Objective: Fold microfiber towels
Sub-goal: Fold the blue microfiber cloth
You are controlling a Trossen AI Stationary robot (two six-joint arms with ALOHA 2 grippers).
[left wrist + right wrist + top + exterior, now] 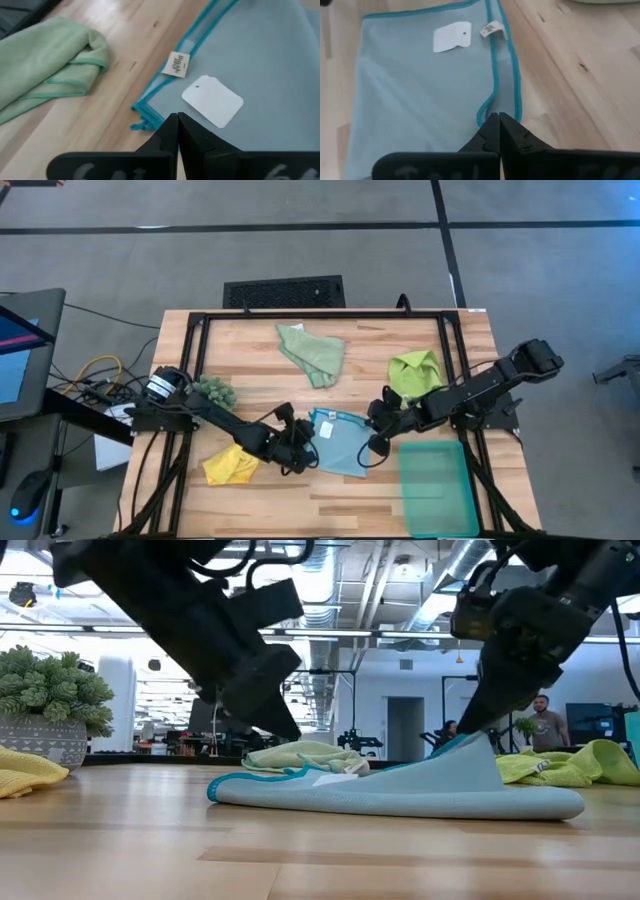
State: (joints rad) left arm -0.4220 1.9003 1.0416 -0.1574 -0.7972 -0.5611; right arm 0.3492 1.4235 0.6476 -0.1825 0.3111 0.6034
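The light blue towel (338,442) lies at the table's middle, hemmed in teal, with a white tag (212,100) on top. My right gripper (499,117) is shut on its right edge. Shut and with nothing between its fingers, my left gripper (177,116) hovers over the towel's left corner (145,117); the low view shows its tip (292,732) above the cloth. The pale sage towel (312,352) lies crumpled at the far middle. The lime towel (415,372) sits far right, and the yellow towel (232,465) near left. My right gripper pinches the light blue towel's teal-hemmed edge (486,111) between its two fingertips, slanting down from the table's right side. That edge is drawn up into a low peak (478,748). The rest of the towel lies flat on the table.
A teal plastic tray (435,485) stands at the near right, close beside the blue towel. A dark-green fuzzy clump in a small pot (213,390) sits at the left, by my left arm. A black frame (320,315) runs along the table's far edge. People stand in the room beyond.
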